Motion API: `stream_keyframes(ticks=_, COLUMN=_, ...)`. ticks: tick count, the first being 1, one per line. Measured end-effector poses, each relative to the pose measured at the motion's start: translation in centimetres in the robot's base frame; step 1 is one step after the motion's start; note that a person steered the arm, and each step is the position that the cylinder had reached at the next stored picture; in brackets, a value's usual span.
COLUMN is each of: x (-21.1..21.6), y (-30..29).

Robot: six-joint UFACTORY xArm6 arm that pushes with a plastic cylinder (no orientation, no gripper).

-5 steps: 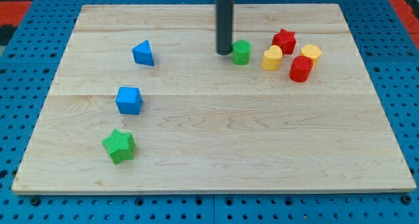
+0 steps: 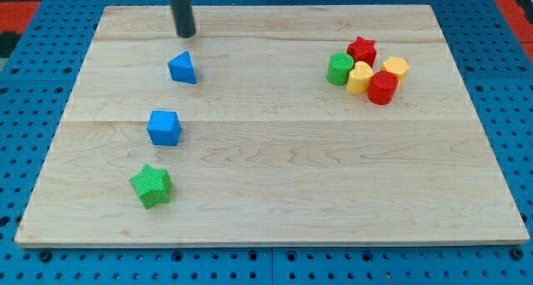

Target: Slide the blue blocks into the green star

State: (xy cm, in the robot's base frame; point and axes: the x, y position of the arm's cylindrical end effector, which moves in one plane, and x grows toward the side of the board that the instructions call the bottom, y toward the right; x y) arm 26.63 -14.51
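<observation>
Blue blocks, two: a blue wedge-shaped block (image 2: 182, 67) near the worktop's far-left corner and a blue cube (image 2: 164, 127) nearer the left edge, both apart from the green star (image 2: 151, 186), one, by the near-left corner; the three lie in a rough line. Change noted: my tip (image 2: 185, 33) has crossed from the green cylinder (image 2: 339, 69), which now sits pushed against the cluster at the far-right corner, to a spot just beyond the wedge on its far side; judged ready for a push toward the star. No hand is fitted, only the rod. Others: red star (image 2: 361, 48), red cylinder (image 2: 382, 88), two yellow blocks (image 2: 360, 78). Wooden worktop (image 2: 333, 177), one.
</observation>
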Motion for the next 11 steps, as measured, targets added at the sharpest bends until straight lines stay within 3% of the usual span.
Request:
stream_keyframes(ticks=1, x=5.3, y=2.0)
stream_keyframes(ticks=3, x=11.7, y=0.5)
stream_keyframes(ticks=8, x=18.2, y=0.2)
stream_keyframes(ticks=11, x=20.3, y=-5.2)
